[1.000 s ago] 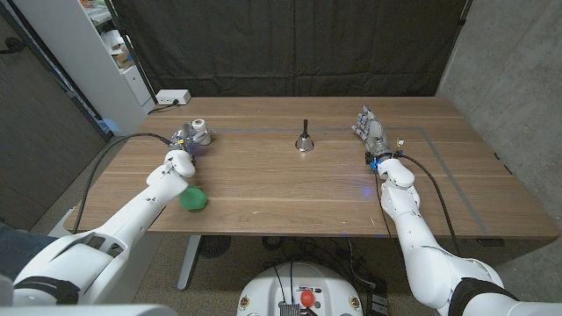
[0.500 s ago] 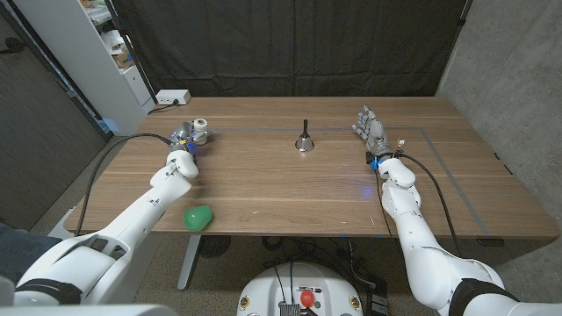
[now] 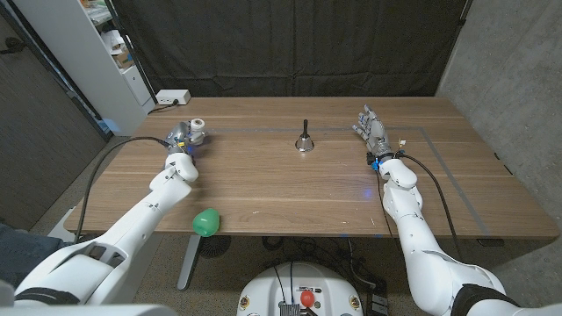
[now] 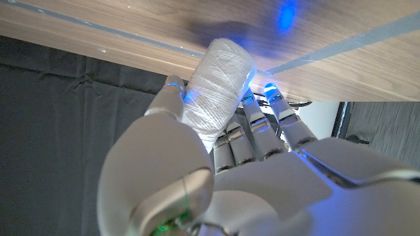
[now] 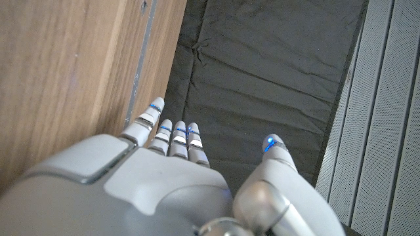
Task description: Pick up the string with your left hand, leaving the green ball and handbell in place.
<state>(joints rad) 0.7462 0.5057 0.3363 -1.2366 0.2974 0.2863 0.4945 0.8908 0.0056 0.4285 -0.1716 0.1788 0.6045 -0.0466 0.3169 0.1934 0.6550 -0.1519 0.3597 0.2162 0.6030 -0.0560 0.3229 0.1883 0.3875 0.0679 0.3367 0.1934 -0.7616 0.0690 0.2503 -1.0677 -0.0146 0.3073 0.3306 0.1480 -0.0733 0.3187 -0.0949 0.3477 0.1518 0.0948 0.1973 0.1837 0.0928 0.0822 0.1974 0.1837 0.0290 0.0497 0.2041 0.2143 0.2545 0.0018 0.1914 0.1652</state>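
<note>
A white spool of string (image 3: 198, 128) stands at the far left of the table, and my left hand (image 3: 182, 140) is wrapped around it. In the left wrist view the fingers (image 4: 259, 134) and thumb grip the string spool (image 4: 216, 85), its end close to the wood; I cannot tell if it is lifted. The green ball (image 3: 205, 220) lies by the table's front edge, beside my left forearm. The dark handbell (image 3: 304, 140) stands upright at the far middle. My right hand (image 3: 372, 132) is at the far right, fingers spread, holding nothing.
A black cable (image 3: 114, 154) runs over the table's left edge toward my left hand. A white power strip (image 3: 172, 96) sits on the table's far left corner. A grey line (image 3: 448, 167) marks the wood on the right.
The green ball has rolled from beside my left forearm toward the table's front edge. My left hand has closed in on the spool. The right hand has not moved.
</note>
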